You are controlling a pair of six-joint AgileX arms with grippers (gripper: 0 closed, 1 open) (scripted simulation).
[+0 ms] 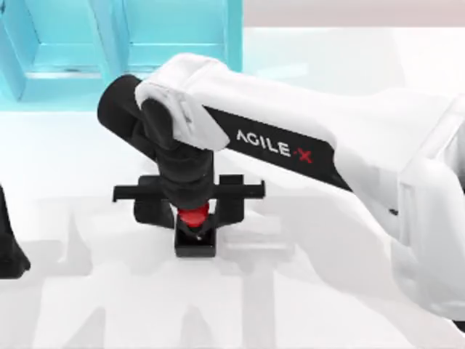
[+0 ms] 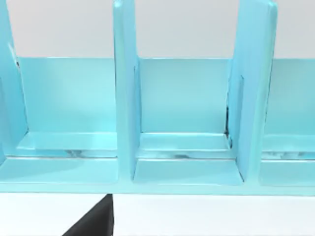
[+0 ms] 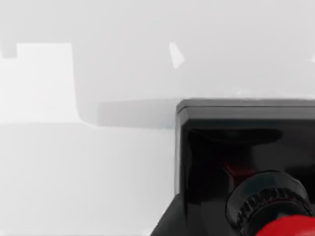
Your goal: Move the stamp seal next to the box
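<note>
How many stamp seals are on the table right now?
1. The stamp seal stands left of the table's middle, directly under the right gripper, well short of the blue box at the far edge. The arm may hide others.

The stamp seal (image 1: pixel 195 231) stands upright on the white table, a little left of the middle in the top view and towards the front. Its base is a black square block, flat on the surface, and a glossy red rounded knob rises from the middle of it. Part of the knob is covered from above, so just its lower red edge and the front of the black block can be seen. In the right wrist view the stamp seal (image 3: pixel 246 157) shows a ribbed black collar under the red knob.

The box (image 1: pixel 123 40) is a light blue open rack with upright dividers. It sits at the back left of the table, well apart from the stamp.
</note>
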